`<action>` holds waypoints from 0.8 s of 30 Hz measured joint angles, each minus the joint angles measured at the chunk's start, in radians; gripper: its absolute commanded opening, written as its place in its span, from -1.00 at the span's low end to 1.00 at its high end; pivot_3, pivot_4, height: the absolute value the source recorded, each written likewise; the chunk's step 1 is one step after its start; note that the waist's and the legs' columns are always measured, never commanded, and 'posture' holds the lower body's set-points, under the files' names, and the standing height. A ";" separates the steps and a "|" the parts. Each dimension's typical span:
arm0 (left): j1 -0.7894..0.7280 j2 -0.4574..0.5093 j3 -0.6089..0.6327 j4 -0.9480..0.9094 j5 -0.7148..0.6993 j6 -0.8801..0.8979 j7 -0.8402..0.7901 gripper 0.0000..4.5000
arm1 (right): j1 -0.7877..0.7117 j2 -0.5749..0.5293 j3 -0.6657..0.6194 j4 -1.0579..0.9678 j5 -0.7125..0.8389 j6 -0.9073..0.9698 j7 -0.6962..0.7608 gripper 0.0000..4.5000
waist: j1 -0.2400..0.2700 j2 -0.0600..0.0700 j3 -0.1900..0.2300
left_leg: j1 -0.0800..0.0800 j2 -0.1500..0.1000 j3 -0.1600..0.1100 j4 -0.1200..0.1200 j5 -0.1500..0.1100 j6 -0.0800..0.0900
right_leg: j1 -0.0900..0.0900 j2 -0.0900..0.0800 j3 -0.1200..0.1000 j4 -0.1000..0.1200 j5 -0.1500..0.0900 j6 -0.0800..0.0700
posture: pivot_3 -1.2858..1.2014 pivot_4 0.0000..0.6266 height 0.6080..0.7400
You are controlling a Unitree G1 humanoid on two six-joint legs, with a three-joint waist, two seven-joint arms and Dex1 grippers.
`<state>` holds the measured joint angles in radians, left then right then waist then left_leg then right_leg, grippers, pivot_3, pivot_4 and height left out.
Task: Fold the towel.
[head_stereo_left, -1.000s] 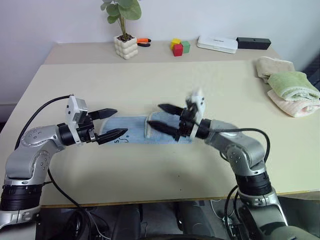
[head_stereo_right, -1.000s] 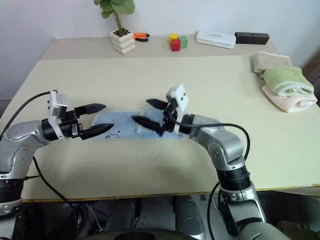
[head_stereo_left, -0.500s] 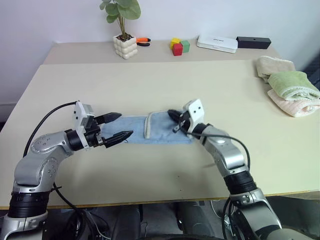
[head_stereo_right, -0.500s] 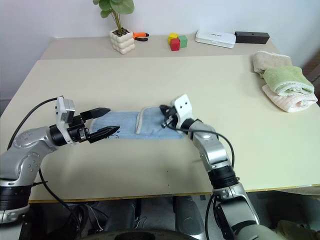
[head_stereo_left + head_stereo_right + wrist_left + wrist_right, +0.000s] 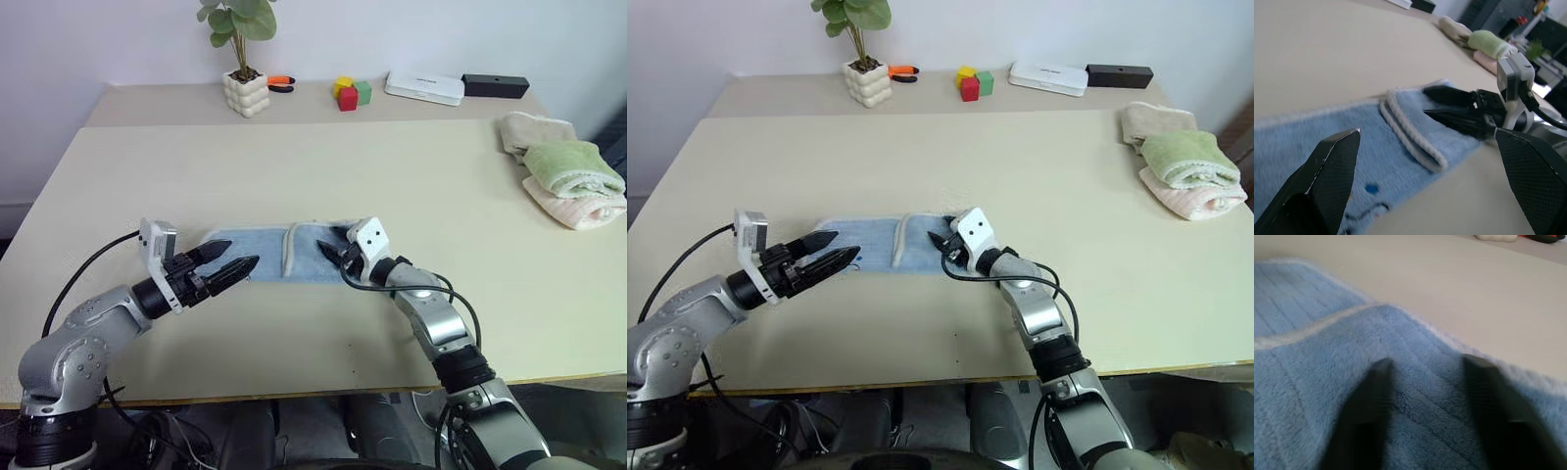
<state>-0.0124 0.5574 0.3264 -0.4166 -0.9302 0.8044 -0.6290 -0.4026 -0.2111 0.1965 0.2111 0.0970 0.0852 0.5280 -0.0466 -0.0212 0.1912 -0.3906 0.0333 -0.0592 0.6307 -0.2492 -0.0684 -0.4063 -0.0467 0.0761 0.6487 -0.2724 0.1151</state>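
towel (image 5: 265,255) lay partly folded; right gripper (image 5: 331,254) at its 3 o'clock end pressed apart into it, left gripper (image 5: 227,266) spread at 9.

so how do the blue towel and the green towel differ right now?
The blue towel lies spread flat near the table's middle, its right end folded over with a whitish hem showing; the green towel is rolled up. The blue towel rests directly on the table; the green towel sits on a stack of folded towels at the far right. The right gripper rests on the blue towel; nothing touches the green one. Both look like plush cloth.
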 measured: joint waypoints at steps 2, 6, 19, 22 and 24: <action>0.039 -0.027 0.018 -0.026 -0.063 0.042 0.067 1.00 | -0.004 -0.004 -0.017 -0.010 0.027 0.019 0.029 0.98 | 0.001 0.000 0.000 | 0.000 0.000 0.000 0.000 0.000 0.000 | 0.000 0.000 0.000 0.000 0.000 0.000 | 0.03 -0.52 1.00; 0.044 -0.094 0.093 -0.030 -0.240 0.084 0.276 1.00 | -0.007 -0.069 -0.047 -0.098 0.135 0.075 0.176 0.98 | 0.005 0.000 0.001 | -0.001 0.000 -0.001 0.001 0.000 0.000 | 0.000 -0.001 -0.001 0.000 0.000 0.000 | 0.03 -0.52 1.00; 0.232 -0.051 0.129 -0.123 -0.715 0.069 0.712 1.00 | -0.016 -0.515 -0.193 -0.408 0.459 0.401 0.586 0.98 | 0.003 0.000 0.001 | 0.000 0.000 -0.001 0.001 0.000 0.000 | 0.000 0.000 0.000 -0.001 -0.002 -0.004 | 0.03 -0.52 1.00; 0.276 -0.044 0.127 -0.137 -0.803 0.024 0.787 1.00 | -0.015 -0.516 -0.197 -0.412 0.465 0.410 0.589 0.98 | 0.004 0.000 0.001 | 0.000 0.000 0.000 0.001 0.000 0.000 | 0.000 0.000 0.001 -0.002 -0.004 -0.007 | 0.03 -0.52 1.00; 0.308 -0.052 0.117 -0.137 -0.833 -0.008 0.832 1.00 | -0.014 -0.514 -0.197 -0.413 0.463 0.409 0.578 0.98 | 0.006 0.000 0.001 | -0.001 0.000 0.000 0.001 0.000 0.000 | 0.000 0.000 0.001 -0.002 -0.004 -0.007 | 0.03 -0.52 1.00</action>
<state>0.2961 0.5052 0.4433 -0.5540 -1.7630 0.7959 0.2026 -0.4167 -0.7251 0.0000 -0.2019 0.5603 0.4940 1.1063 -0.0408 -0.0210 0.1925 -0.3912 0.0329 -0.0588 0.6315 -0.2493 -0.0685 -0.4060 -0.0469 0.0770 0.6463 -0.2759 0.1085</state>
